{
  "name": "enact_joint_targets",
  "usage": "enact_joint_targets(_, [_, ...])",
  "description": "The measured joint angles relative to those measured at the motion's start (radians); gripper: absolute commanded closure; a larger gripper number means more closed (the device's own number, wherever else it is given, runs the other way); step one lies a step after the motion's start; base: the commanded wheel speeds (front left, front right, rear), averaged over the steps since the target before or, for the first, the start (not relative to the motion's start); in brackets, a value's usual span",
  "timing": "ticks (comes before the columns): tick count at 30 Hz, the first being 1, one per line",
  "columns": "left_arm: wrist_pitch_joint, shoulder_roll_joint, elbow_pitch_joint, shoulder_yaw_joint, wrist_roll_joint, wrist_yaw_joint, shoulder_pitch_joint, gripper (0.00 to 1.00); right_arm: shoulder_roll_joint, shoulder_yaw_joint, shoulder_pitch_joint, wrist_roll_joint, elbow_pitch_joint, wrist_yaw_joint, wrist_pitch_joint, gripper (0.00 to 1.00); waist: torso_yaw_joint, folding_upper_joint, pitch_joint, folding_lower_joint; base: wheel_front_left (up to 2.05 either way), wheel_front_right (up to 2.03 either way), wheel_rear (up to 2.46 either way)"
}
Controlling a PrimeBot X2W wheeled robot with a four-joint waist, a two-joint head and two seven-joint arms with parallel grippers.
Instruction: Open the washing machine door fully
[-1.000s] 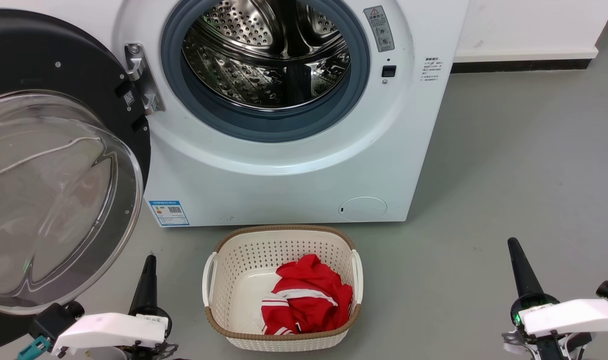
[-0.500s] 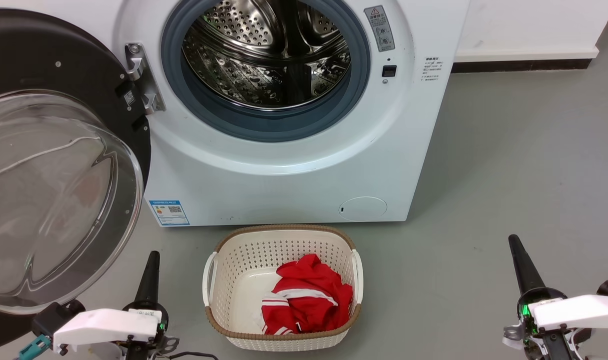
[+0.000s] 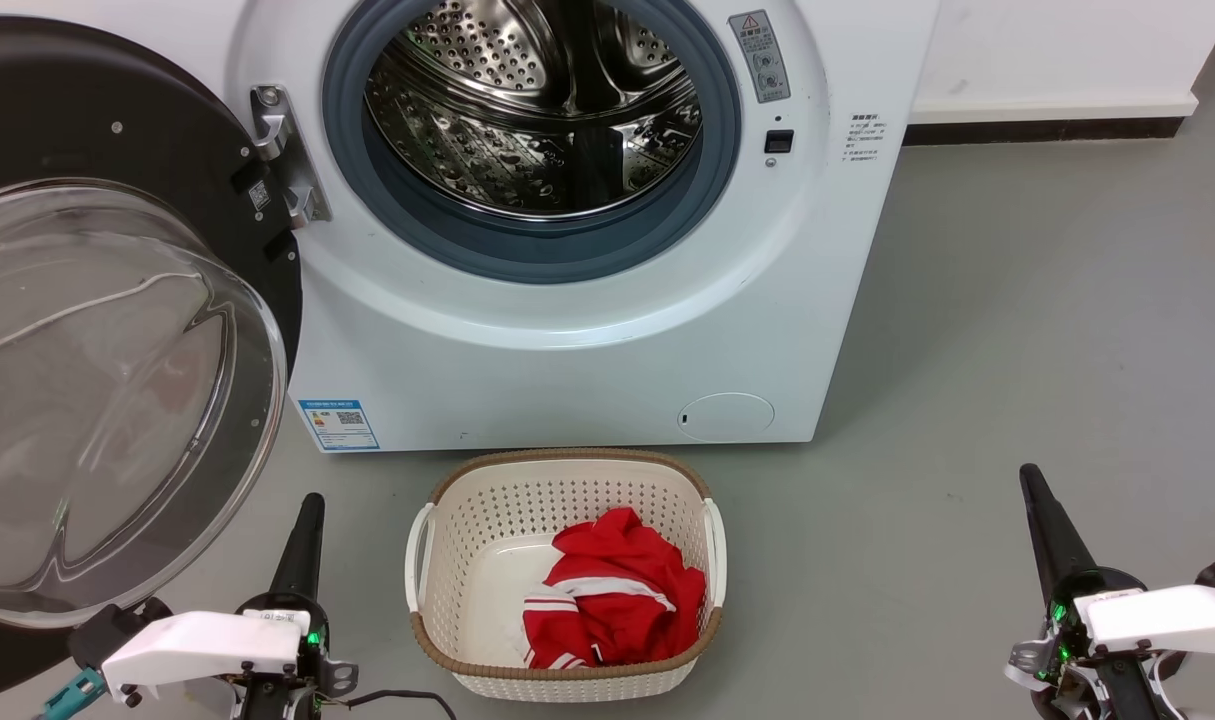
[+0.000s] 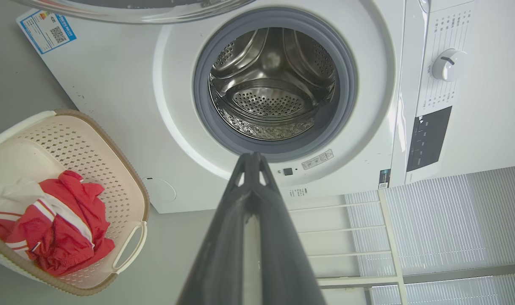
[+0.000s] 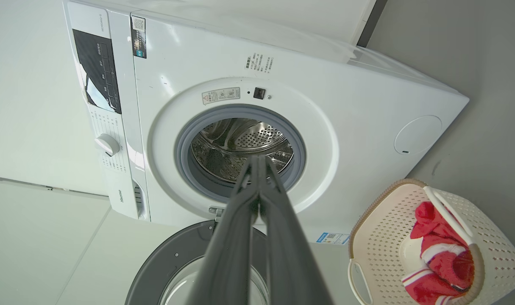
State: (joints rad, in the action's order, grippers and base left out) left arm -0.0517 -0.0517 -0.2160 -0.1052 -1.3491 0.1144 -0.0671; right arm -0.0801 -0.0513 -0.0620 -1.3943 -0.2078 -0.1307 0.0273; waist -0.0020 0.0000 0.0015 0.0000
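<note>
The washing machine door stands swung wide on its hinge at 9 o'clock of the drum mouth, with its glass bowl facing out. The washing machine carries a blue label with a QR code at 7 o'clock on its front. A grey warning sticker sits at 2 o'clock, its print too small to read. The left gripper at 7 o'clock and the right gripper at 5 o'clock both have their fingers pressed together, gripping nothing. A cream basket holding a red garment sits at 6 o'clock.
</note>
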Motion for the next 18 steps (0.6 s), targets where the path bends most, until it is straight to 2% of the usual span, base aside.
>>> enact_joint_targets(18, [-0.035, 0.0, -0.017, -0.004, -0.147, 0.008, -0.021, 1.0, 0.001, -0.014, -0.021, -0.139, -0.02, 0.0, 0.032, 1.0, 0.001, 0.0, 0.001, 0.0, 0.0, 0.0, 0.0])
